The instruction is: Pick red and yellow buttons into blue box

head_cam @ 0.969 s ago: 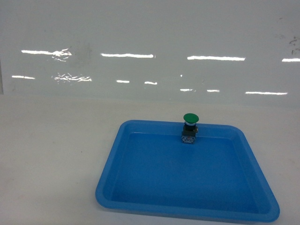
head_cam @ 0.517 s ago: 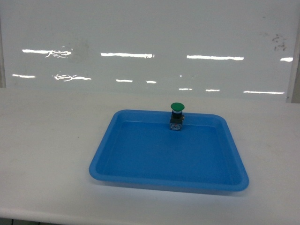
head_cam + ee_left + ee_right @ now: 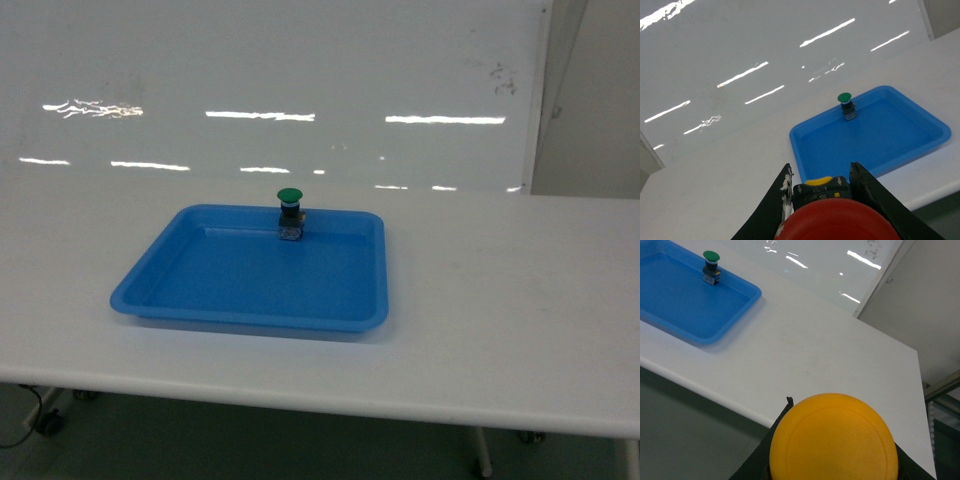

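White surface [image 3: 500, 320] is far below, so each gripper must keep squeezing its red button [image 3: 840, 225] or yellow button [image 3: 834, 437] until the blue box shows.

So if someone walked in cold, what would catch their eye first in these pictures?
Probably the shallow blue tray on the white table, with a lone green button upright at its far rim. Next, the caps filling the wrist views: the red button between the left pincer's fingers, and the yellow button at the right pincer.
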Robot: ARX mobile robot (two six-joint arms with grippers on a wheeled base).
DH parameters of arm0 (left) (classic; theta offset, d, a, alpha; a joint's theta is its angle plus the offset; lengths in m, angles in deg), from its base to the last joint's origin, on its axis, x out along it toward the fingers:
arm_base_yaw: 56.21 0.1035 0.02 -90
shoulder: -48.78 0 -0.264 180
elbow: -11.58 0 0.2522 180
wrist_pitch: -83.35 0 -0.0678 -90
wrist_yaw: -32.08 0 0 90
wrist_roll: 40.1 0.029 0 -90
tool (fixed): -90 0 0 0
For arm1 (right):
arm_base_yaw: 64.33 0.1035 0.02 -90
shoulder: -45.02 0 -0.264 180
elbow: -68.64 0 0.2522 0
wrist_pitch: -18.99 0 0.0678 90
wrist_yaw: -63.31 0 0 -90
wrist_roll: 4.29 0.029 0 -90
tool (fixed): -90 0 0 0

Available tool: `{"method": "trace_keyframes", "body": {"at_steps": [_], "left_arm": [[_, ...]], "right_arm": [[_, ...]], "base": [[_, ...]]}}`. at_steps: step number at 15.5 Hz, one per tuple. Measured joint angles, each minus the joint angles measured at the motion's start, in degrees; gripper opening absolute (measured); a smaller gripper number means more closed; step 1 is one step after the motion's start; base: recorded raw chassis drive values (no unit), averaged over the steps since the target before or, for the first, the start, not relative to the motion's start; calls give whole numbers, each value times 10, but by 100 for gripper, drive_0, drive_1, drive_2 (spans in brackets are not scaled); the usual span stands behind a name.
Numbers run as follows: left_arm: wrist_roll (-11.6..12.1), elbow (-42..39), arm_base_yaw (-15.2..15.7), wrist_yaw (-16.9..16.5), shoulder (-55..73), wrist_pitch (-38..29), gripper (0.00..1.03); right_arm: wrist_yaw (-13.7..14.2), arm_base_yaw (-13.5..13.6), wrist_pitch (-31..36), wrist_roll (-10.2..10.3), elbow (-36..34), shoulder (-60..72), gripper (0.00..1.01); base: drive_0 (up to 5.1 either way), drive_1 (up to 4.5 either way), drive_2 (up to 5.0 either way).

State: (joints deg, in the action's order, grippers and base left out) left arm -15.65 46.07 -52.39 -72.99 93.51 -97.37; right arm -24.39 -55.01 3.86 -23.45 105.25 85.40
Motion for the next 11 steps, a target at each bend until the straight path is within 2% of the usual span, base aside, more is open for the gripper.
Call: {"method": "trace_keyframes", "body": {"at_steps": [11], "left_arm": [[0, 0, 0, 0, 1, -1, 30]], "right_arm": [[0, 0, 2, 0, 0, 0, 28]], "base": [[446, -416, 8]]}}
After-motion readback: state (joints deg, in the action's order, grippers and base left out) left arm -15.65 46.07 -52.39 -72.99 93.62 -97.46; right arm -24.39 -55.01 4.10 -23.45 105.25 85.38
